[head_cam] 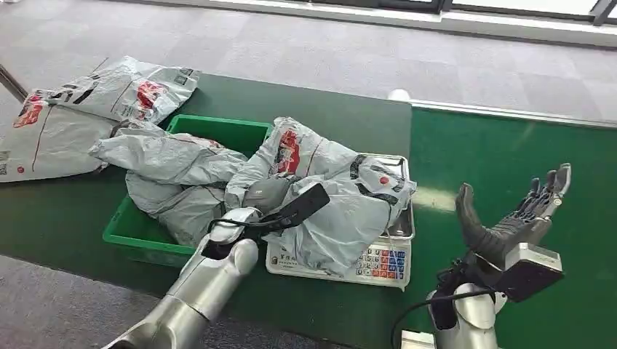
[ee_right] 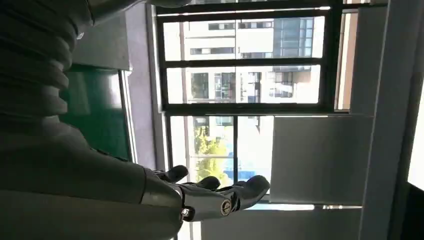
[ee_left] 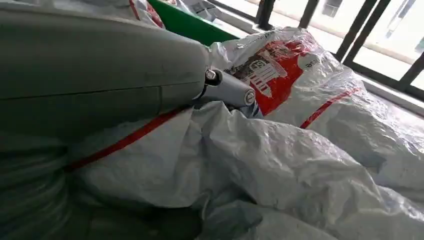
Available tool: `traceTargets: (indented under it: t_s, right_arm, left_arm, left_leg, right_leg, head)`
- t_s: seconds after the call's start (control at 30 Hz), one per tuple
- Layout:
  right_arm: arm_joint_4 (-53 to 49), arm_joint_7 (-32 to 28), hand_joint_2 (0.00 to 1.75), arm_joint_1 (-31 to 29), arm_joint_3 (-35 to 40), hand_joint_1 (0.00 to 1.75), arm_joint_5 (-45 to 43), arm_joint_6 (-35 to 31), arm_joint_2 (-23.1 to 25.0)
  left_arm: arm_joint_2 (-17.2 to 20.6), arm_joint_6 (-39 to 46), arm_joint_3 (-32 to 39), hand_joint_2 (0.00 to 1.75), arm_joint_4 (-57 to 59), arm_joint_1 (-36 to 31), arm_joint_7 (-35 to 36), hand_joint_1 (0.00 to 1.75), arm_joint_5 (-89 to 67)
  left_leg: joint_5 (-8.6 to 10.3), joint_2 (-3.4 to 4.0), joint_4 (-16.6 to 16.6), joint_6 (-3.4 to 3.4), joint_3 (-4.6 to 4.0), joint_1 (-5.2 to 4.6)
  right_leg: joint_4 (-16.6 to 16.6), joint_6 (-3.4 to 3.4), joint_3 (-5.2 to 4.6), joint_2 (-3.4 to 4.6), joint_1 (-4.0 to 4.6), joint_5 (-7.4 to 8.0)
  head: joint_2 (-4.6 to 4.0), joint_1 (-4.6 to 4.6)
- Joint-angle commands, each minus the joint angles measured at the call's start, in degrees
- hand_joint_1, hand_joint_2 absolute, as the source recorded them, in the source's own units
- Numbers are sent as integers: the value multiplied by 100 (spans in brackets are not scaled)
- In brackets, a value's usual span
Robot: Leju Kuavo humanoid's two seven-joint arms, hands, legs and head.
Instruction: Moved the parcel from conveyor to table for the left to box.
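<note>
- Two containers side by side on dark green surface [head_cam: 65,218]: green bin [head_cam: 218,132] and, just right of it, flat scale [head_cam: 378,263] with steel tray and coloured keypad.
- Green bin stuffed with crumpled grey parcels [head_cam: 171,163], heaped above rim and spilling over its left edge.
- Grey parcel [head_cam: 331,207] with red print sprawled across scale, covering most of tray, one end draped leftward onto bin's right rim.
- Left hand [head_cam: 268,195] down on that parcel, at the spot between bin and scale; one finger pressed against the plastic in left wrist view, thumb and other fingers hidden, so cannot tell whether gripping or only resting.
- Further flat parcels [head_cam: 87,109] stacked on surface left of and behind bin, touching its heap.
- Brighter green conveyor [head_cam: 509,160] right of scale, behind a pale seam.
- Right hand [head_cam: 520,214] raised over conveyor, well right of scale, fingers spread, palm bare, holding nothing.
- Grey carpet floor [head_cam: 327,51] beyond bin.
</note>
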Motion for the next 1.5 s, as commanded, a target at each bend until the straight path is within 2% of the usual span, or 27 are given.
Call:
traceTargets:
  t_s: [0.03, 0.8, 0.9, 0.97, 1.1, 1.13, 1.2, 1.23, 1.27, 1.33, 1.37, 1.4, 1.5]
  right_arm:
    - [-40, 195, 175, 38, 13, 0, 11, -19, -90]
    - [-74, 191, 175, 78, 14, 0, 20, -14, -76]
    - [-74, 218, 175, 107, -49, 0, 47, 10, -66]
    - [-152, 230, 175, 209, -133, 0, 61, 64, -44]
    - [-293, 234, 175, 471, -311, 0, 45, 161, -11]
    - [-316, 200, 175, 562, -369, 0, 19, 157, -20]
    - [-365, 175, 175, 650, -429, 0, -20, 167, -24]
    - [-447, 230, 175, 829, -489, 0, -7, 115, -6]
    - [-504, 208, 175, 984, -514, 0, -56, 182, -7]
    - [-487, 159, 175, 1025, -557, 0, -101, 268, 6]
    - [-463, 157, 175, 1005, -548, 0, -95, 285, -2]
    - [-452, 161, 175, 982, -542, 0, -91, 289, -2]
    - [-393, 180, 175, 915, -499, 0, -76, 290, -15]
  left_arm:
    - [-284, 63, -261, 175, 1563, -628, -154, 175, 87]
    - [-272, 37, -245, 175, 1540, -628, -159, 175, 97]
    - [-258, 481, -32, 175, 1162, -535, -471, 175, 291]
    - [-199, 897, 187, 175, 441, -346, -801, 175, 628]
    - [163, 1675, 334, 175, -1490, 118, -1297, 175, 1383]
    - [379, 1900, 397, 175, -2208, 274, -1329, 175, 1538]
    - [614, 2014, 498, 175, -2754, 371, -1257, 175, 1545]
    - [908, 3159, 1060, 175, -3207, 617, -920, 175, 1482]
    - [1436, 2897, 1539, 175, -3585, 868, -1155, 175, 2090]
    - [1466, 2565, 2284, 175, -3606, 1016, -1585, 175, 2341]
    - [1374, 2511, 2577, 175, -3570, 1068, -1744, 175, 2324]
    - [1339, 2522, 2675, 175, -3558, 1115, -1805, 175, 2315]
    - [1287, 2654, 2797, 175, -3580, 1303, -1862, 175, 2308]
  left_leg:
    - [8, -12, -27, 1, 23, -4]
    - [0, 4, -11, 1, 14, -3]
    - [-1, 4, -8, 1, 12, 1]
    - [0, 6, -13, 0, 16, -1]
    - [-3, 8, -15, 0, 13, -2]
    - [-6, 18, -9, -2, 7, -1]
    - [-7, 24, -11, -3, 8, -2]
    - [-6, 21, -8, -3, 4, 1]
    - [-7, 27, -14, -4, 12, -3]
    - [-9, 69, -44, -10, 38, -5]
    - [-9, 53, -34, -7, 22, -1]
    - [-13, 74, -41, -11, 38, -3]
    - [-8, 64, -57, -18, 51, 0]
  right_leg:
    - [-26, 2, 29, -20, -3, 3]
    - [-8, 0, 15, 1, -3, 0]
    - [-8, 0, 14, 2, 2, 1]
    - [-12, 0, 17, 2, -1, 1]
    - [-11, -1, 14, 3, -1, -2]
    - [-4, -2, 5, 14, -1, -2]
    - [-4, -2, 2, 20, -1, -1]
    - [-3, -2, 1, 17, 1, 0]
    - [-5, -3, 4, 21, -2, -2]
    - [-19, -10, 18, 63, -5, 5]
    - [-11, -9, 8, 50, -1, 1]
    - [-11, -13, 9, 70, -2, 0]
    - [-18, -18, 18, 59, 0, -3]
  head:
    - [0, 0]
    - [0, 0]
    - [0, 2]
    - [0, 0]
    - [0, 0]
    - [0, 2]
    - [0, 2]
    - [0, 2]
    - [0, 0]
    - [0, 0]
    - [0, 0]
    - [0, 0]
    - [0, 0]
